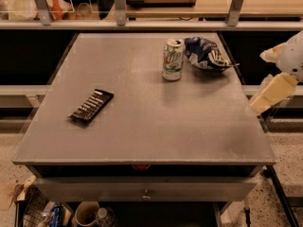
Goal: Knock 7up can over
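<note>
The 7up can (pixel 173 59) stands upright on the grey table (pixel 142 122), at the far right of its middle. It is white and green with a silver top. My gripper (pixel 271 92) shows as cream-coloured parts at the right edge of the camera view, just off the table's right side. It hangs to the right of the can and nearer to the front, well apart from it and touching nothing.
A dark blue and white foil snack bag (pixel 204 53) lies right beside the can on its right. A flat black bar (pixel 91 105) lies on the table's left side. A shelf rail with metal posts (pixel 118 6) runs behind the table. A drawer (pixel 144 190) sits below the front edge.
</note>
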`<state>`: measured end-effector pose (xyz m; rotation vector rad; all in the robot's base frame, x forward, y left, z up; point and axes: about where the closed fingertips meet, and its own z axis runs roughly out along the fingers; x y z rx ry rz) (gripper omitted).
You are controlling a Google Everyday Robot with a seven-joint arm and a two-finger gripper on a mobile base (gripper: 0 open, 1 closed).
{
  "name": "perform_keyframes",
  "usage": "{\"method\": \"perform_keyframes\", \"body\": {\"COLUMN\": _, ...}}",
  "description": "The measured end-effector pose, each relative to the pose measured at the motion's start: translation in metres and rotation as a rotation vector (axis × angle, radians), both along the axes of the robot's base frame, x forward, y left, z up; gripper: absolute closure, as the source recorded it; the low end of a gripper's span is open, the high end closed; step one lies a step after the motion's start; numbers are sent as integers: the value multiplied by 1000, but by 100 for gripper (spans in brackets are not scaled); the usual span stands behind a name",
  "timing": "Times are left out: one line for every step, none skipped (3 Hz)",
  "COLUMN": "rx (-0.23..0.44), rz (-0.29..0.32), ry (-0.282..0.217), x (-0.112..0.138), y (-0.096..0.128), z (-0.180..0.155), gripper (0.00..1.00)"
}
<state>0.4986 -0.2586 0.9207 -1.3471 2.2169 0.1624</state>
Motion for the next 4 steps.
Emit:
{"method": "perform_keyframes", "body": {"rx": 176, "rz": -52, "ry": -80, "x": 32, "y": -13, "z": -10, "gripper": 0}}
{"method": "perform_keyframes", "body": {"rx": 261, "rz": -77, "ry": -190, "x": 69, "y": -22, "z": -17, "gripper": 0}}
{"method": "perform_keyframes", "body": {"rx": 260, "rz": -77, "ry": -194, "x": 70, "y": -22, "z": -17, "gripper": 0}}
{"method": "perform_keyframes", "body": {"rx": 274, "rz": -71, "ry": -190, "x": 71, "y": -19, "z": -17, "gripper": 0}}
